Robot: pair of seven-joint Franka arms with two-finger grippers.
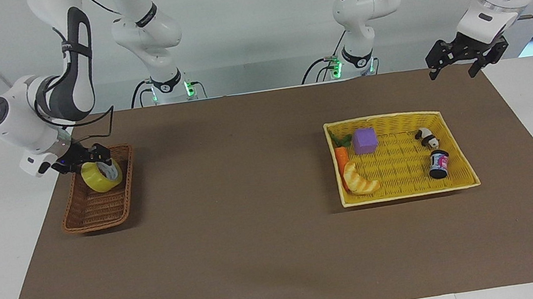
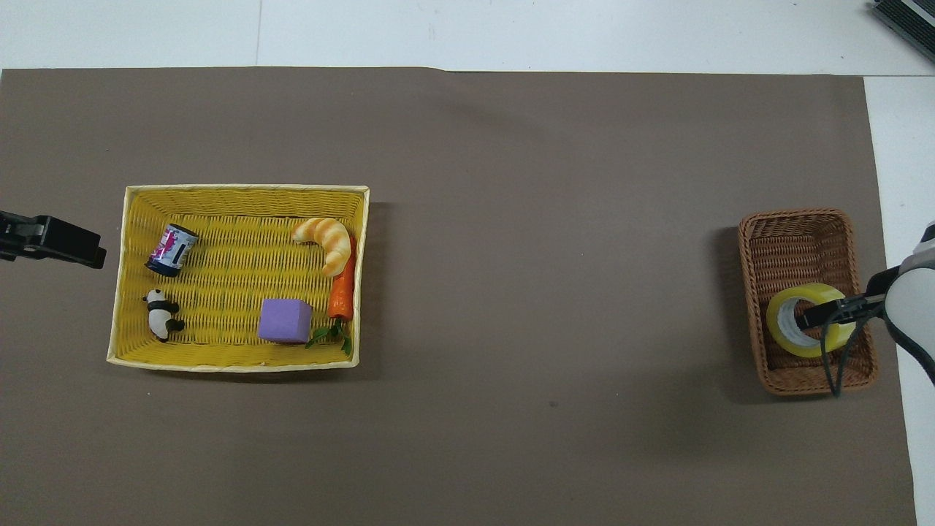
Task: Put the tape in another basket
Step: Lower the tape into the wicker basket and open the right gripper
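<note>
The yellow tape sits low in the brown wicker basket, at the end of it nearer to the robots, at the right arm's end of the table. My right gripper is opening to let go of the tape, with one finger through the ring's hole. The overhead view shows the tape, the basket and the right gripper the same way. My left gripper is open and empty, and it waits in the air over the table beside the yellow basket. It also shows in the overhead view.
The yellow basket, toward the left arm's end, holds a croissant toy, a carrot, a purple cube, a panda figure and a small can. A brown mat covers the table between the two baskets.
</note>
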